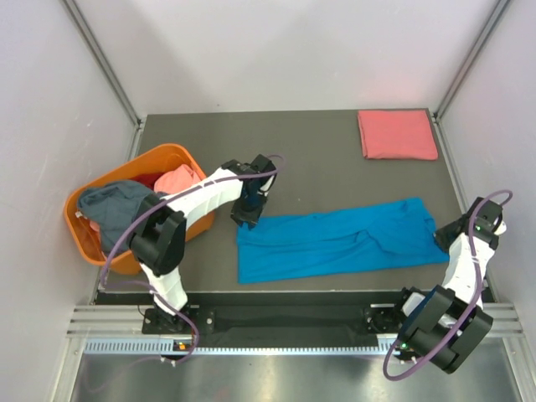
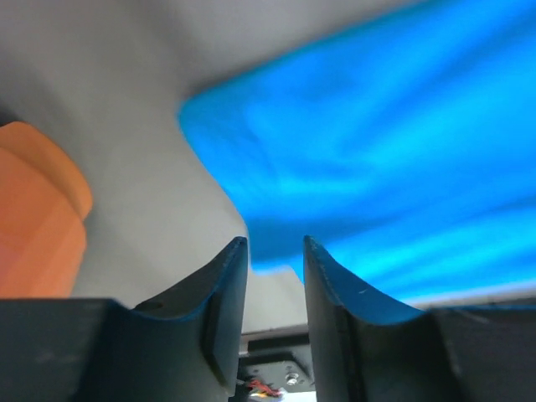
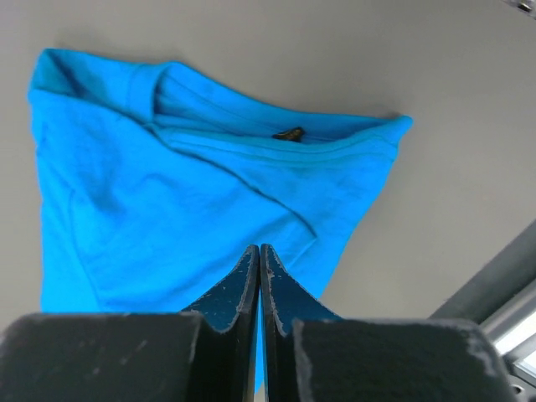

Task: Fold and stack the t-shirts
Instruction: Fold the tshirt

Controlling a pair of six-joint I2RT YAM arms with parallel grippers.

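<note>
Right claw (image 3: 260,249) is shut above the right edge of the blue t-shirt (image 1: 335,243). Left claw (image 2: 275,243) stands parted at its left corner, beside the orange basket (image 1: 167,157). Folded pink t-shirt (image 1: 397,134) lies upper right on the bench (image 1: 318,159).

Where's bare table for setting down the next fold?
Free: the far strip of table between orange basket and folded pink shirt; also the patch between it and the blue shirt. Crowded: left side, basket plus left arm; blue shirt fills the near strip.
</note>
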